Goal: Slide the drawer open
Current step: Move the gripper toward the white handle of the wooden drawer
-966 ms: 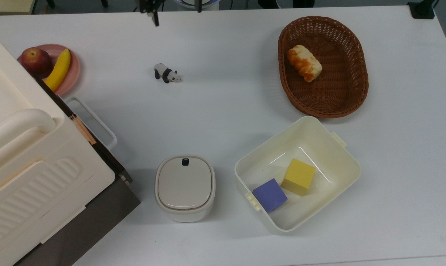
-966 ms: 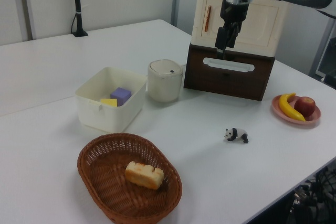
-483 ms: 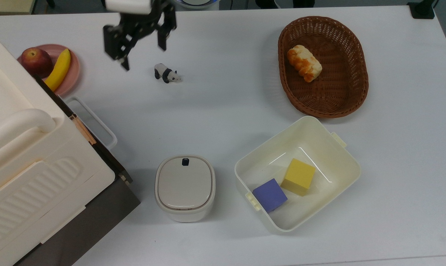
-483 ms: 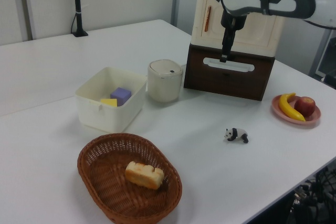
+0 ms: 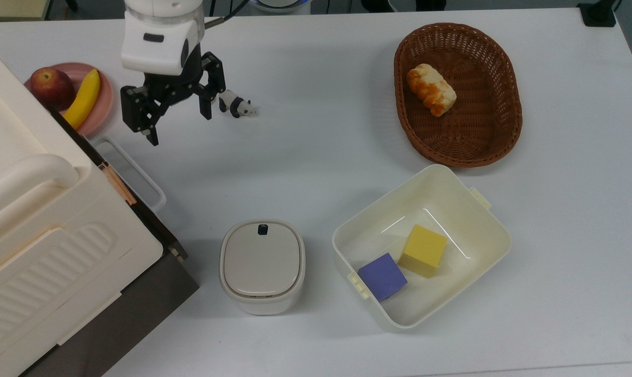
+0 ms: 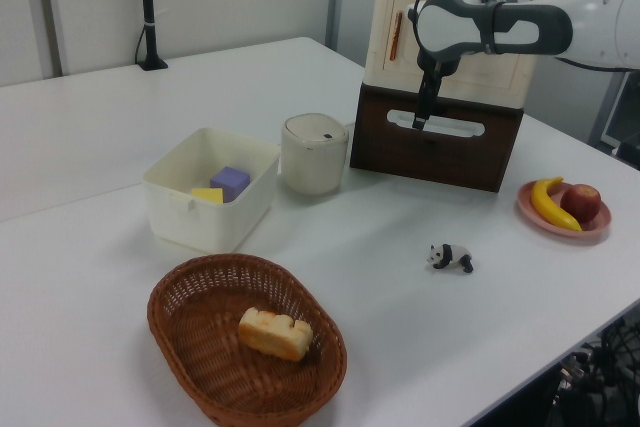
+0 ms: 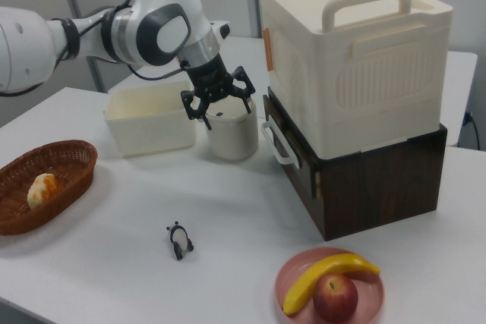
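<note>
Drawer [image 5: 137, 272] of dark brown wood sat at the top view's left edge, forming the base under a cream storage box [image 5: 43, 225] with ribbed sides and carrying handles. Its front stood flush with the brown cabinet around it, so it looked shut, and a white loop handle [image 5: 132, 173] stuck out from that front over the white table [image 5: 316, 131]. Behind the box, a pink plate [image 5: 98, 99] held an apple [image 5: 51, 86] and a banana [image 5: 84, 98]. Right of the plate, the gripper [image 5: 177, 123] hung above the table with its black fingers spread wide and nothing between them, near the handle but clear of it. A small toy panda [image 5: 237, 104] stood just beside the gripper. Further right and nearer the front, a lidded cream pot [image 5: 262, 266] stood beside an open cream tub [image 5: 483, 220] containing a purple block [image 5: 382, 276] and a yellow block [image 5: 423, 250]. A brown wicker basket [image 5: 504, 131] with a bread roll [image 5: 431, 89] lay behind the tub.
</note>
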